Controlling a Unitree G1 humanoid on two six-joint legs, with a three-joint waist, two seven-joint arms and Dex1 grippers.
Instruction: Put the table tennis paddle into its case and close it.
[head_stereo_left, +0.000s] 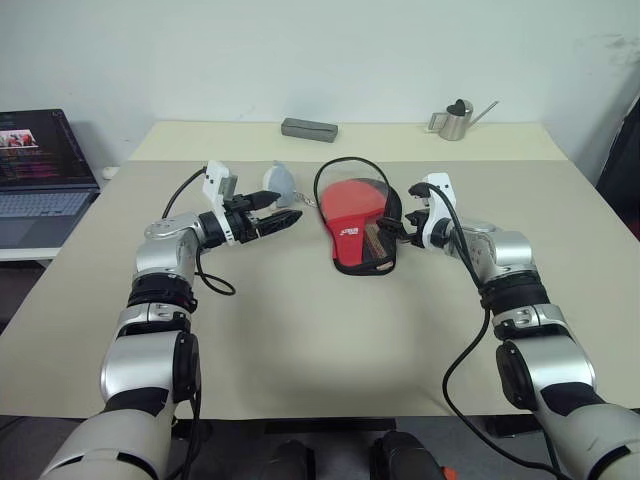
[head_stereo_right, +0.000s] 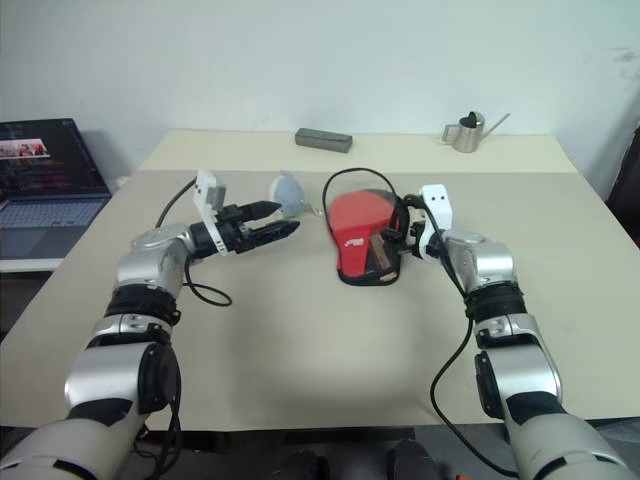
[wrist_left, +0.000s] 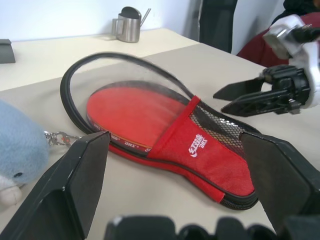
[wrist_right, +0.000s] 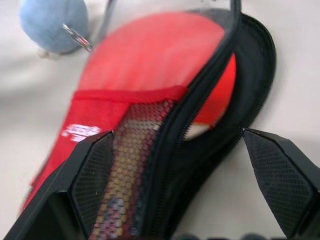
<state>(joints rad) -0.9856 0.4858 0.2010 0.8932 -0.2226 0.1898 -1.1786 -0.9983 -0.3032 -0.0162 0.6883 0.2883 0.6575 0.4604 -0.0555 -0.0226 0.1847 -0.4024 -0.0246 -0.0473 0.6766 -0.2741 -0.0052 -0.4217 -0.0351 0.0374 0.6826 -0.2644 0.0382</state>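
The desk (head_stereo_left: 300, 340) was a broad beige surface, and the case (head_stereo_left: 358, 250) lay near its middle, serving here as the landmark. The case was a paddle-shaped black fabric cover with a red panel bearing white lettering and a black mesh pocket, its narrow end toward the robot. Its round end stood unzipped, the black piped edge of the flap lifted in an arc above the opening. The table tennis paddle (wrist_left: 127, 112) lay inside the case, its red rubber face showing through the open round end, while its handle could be made out dimly through the mesh of the pocket.

To the left of the case, beyond the desk's edge, an open laptop (head_stereo_left: 40, 175) stood on a lower surface. Behind the case, near the far edge of the desk, sat a small metal watering can (head_stereo_left: 458, 120) to the right and a flat grey box (head_stereo_left: 309, 129) to the left. Just left of the case's round end lay a small blue plush toy (head_stereo_left: 281, 184) with a metal clip on it, close to the case but apart from it.

The left pincer (head_stereo_left: 283, 215) hovered left of the case, pointing toward it, its black fingers spread wide and holding nothing. The right pincer (head_stereo_left: 388, 231) hung at the right edge of the case beside the mesh pocket, its fingers also spread wide and empty; whether a fingertip touched the fabric could not be told.
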